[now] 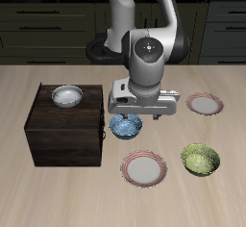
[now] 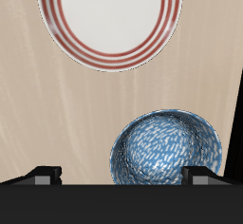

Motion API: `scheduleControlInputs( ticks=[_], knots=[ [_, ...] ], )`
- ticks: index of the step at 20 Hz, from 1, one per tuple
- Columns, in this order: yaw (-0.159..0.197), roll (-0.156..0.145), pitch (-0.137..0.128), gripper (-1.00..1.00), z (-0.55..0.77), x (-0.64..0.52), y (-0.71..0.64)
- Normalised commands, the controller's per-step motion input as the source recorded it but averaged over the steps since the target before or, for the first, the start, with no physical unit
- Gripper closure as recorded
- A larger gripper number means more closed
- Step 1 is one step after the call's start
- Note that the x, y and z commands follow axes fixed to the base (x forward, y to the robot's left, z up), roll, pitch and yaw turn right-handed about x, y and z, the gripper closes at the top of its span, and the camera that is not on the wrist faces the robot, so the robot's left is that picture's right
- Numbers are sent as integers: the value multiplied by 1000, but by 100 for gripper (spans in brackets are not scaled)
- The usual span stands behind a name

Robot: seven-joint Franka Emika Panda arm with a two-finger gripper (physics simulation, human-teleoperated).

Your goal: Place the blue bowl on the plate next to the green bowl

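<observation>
The blue bowl [image 1: 126, 126] is seen upright on the table [image 1: 29, 188], just beside the dark wooden box [image 1: 65, 125] and partly covered by the gripper [image 1: 132, 116] above it. In the wrist view the fingers [image 2: 43, 174] are spread wide, holding nothing. Nearer the front edge lie the plate [image 1: 146, 168] and, beside it, the green bowl [image 1: 201, 159]. A second plate [image 1: 204, 103] lies farther back; a whitish bowl [image 1: 67, 96] rests on the box.

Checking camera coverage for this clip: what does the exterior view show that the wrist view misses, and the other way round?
Only the exterior view shows the green bowl, a second plate, the dark wooden box with a whitish bowl on it, and the arm.
Only the wrist view shows the blue bowl's inside and the fingertips beside it close up.
Both show the blue bowl and the plate.
</observation>
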Motion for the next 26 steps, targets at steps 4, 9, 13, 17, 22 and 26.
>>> scheduleControlInputs(
  ticks=[4,9,13,17,22,26],
  knots=[
    [12,-10,-11,-100,-219,-112,-25],
    [11,-8,-46,-100,-167,-192,-19],
    [-13,2,-9,-100,-205,-178,-16],
    [15,13,-37,-100,-145,-170,72],
    [-10,12,13,-100,-174,-29,71],
    [4,5,11,-100,-163,42,56]
  ],
)
